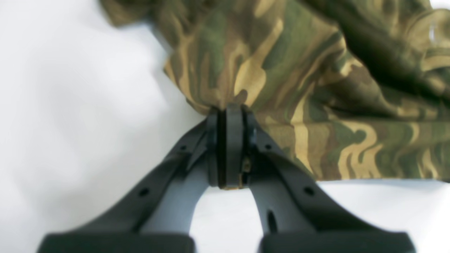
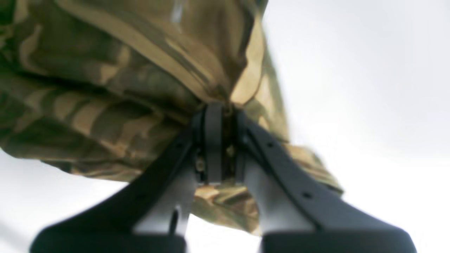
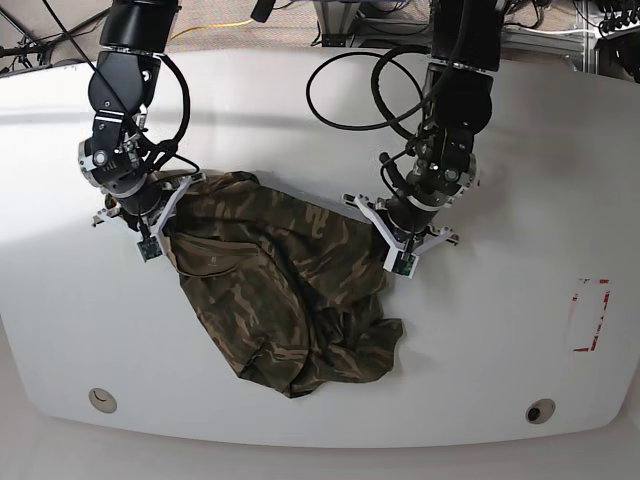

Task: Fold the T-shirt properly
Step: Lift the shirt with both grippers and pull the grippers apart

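Note:
The camouflage T-shirt [image 3: 285, 290] lies crumpled on the white table [image 3: 500, 330], its tan neckband near the upper left of the heap. My left gripper [image 1: 230, 109] is shut on a pinch of the T-shirt [image 1: 299, 88] at its upper left edge; in the base view this left gripper [image 3: 385, 238] sits at the cloth's upper left corner. The right gripper [image 2: 218, 107] is shut on a bunched fold of the T-shirt [image 2: 105, 88], and in the base view the right gripper [image 3: 168, 212] is at the cloth's upper right part. Cloth pokes through between both pairs of fingers.
Black cables [image 3: 350, 90] loop over the table behind the arms. A red-outlined marking [image 3: 588, 315] lies near the right edge. Two round holes, one [image 3: 100, 400] at front left and another [image 3: 540, 411] at front right, sit near the rim.

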Robot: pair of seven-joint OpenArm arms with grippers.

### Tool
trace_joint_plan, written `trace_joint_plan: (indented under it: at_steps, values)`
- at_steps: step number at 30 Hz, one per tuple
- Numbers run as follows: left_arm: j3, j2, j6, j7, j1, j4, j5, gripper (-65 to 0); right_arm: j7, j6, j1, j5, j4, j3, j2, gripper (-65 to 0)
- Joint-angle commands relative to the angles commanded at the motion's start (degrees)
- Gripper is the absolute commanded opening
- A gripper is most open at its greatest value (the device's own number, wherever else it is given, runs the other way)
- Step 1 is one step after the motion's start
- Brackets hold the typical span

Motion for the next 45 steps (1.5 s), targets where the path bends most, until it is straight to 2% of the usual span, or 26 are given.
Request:
trace_joint_plan:
  at_steps: [4,9,13,16,19,23,25,30,32,34,37,39,41,45]
  values:
    - [-1.67,-3.16,-3.43,3.43,1.05,5.80,-0.09,-65.0,-0.88,0.09,1.23,0.09,3.78,0.00,0.00,-65.0]
    - [-8.26,-3.69,-7.21,7.56,2.81,11.52,0.00,-65.0,-0.88,0.09,3.16,0.09,4.84,-0.35,0.09,-65.0]
    - [-14.59,-4.22,-11.52,10.46,3.08,14.24,0.26,-65.0,-2.29,0.09,4.57,0.09,4.66,-0.35,0.09,-64.8]
    - [-18.11,-4.92,-13.80,12.22,2.73,14.51,0.26,-65.0,-3.43,0.09,4.84,0.18,4.66,-0.44,-0.18,-60.4]
    - [-20.48,-5.80,-14.33,12.40,2.73,14.68,0.26,-65.0,-3.43,0.18,5.10,0.18,4.57,-0.35,-1.85,-56.4]
    - [-22.59,-6.33,-14.42,12.40,3.08,14.77,0.26,-65.0,-3.43,0.18,5.10,0.18,2.29,-0.35,-2.73,-55.8]
    - [-23.03,-7.56,-14.51,12.40,3.52,15.56,0.26,-65.0,-3.43,0.18,5.10,0.18,1.67,-0.44,-3.08,-55.5]
    - [-22.95,-8.44,-14.51,12.40,4.40,16.35,0.00,-65.0,-3.87,0.44,4.57,0.18,2.02,-0.62,-6.42,-55.2]
    - [-22.95,-8.44,-14.51,12.40,5.19,16.35,0.00,-65.0,-6.68,2.37,3.60,0.18,3.60,-2.11,-8.00,-50.1]
    - [-23.03,-8.44,-14.51,12.40,5.80,16.44,0.18,-65.0,-9.58,4.92,2.55,0.18,5.36,-2.99,-9.76,-40.1]
    - [-22.86,-8.44,-14.51,12.40,6.07,16.44,0.26,-65.0,-10.29,7.91,1.58,0.18,6.24,-3.25,-12.40,-25.5]
    - [-22.77,-8.44,-14.51,12.40,6.42,16.79,0.26,-65.0,-10.29,9.32,0.26,0.18,6.51,-3.34,-13.71,-18.1]
    - [-23.03,-8.44,-14.51,12.40,7.03,16.70,0.26,-65.0,-10.46,9.36,-0.09,0.18,6.51,-3.34,-14.24,-15.7]
    - [-22.86,-8.44,-14.51,12.40,7.21,16.70,0.26,-65.0,-10.64,9.36,-0.62,0.18,6.42,-3.34,-14.33,-15.7]
